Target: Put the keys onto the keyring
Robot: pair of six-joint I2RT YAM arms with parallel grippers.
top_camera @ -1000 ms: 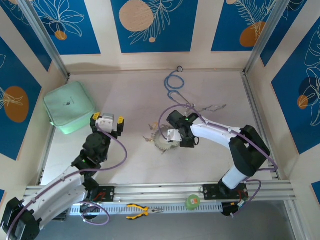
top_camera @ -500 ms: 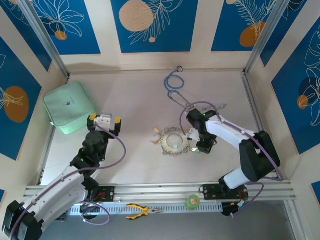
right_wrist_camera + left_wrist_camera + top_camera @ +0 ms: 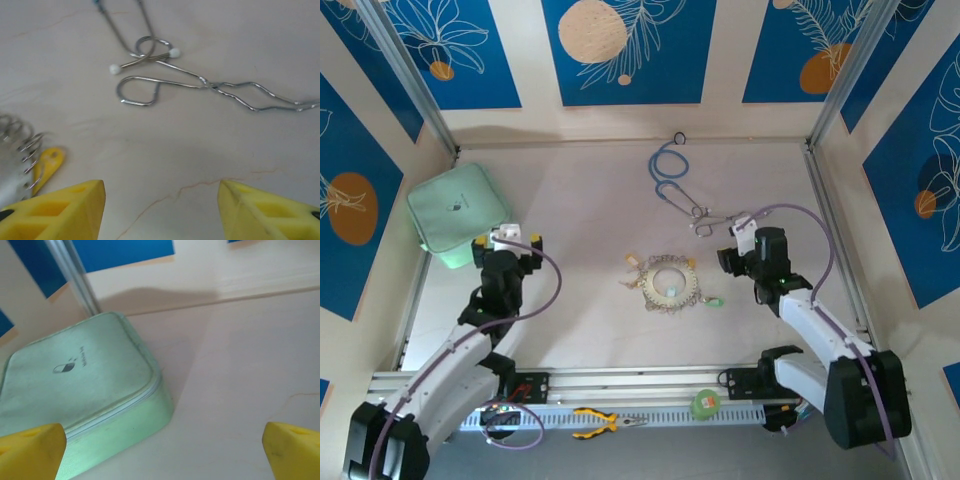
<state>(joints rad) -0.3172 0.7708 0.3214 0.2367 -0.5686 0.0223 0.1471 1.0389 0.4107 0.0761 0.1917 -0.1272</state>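
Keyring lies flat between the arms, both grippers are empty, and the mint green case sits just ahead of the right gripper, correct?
Not quite: the mint green case sits just ahead of the left gripper, as the left wrist view shows. The rest holds: the keyring lies flat between the arms, and the left gripper and right gripper are both empty.

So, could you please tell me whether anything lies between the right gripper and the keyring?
Nothing visible does. Bare table runs from the right gripper, its jaws open, to the keyring on its left. The wire tongs lie ahead of the jaws, off that path.
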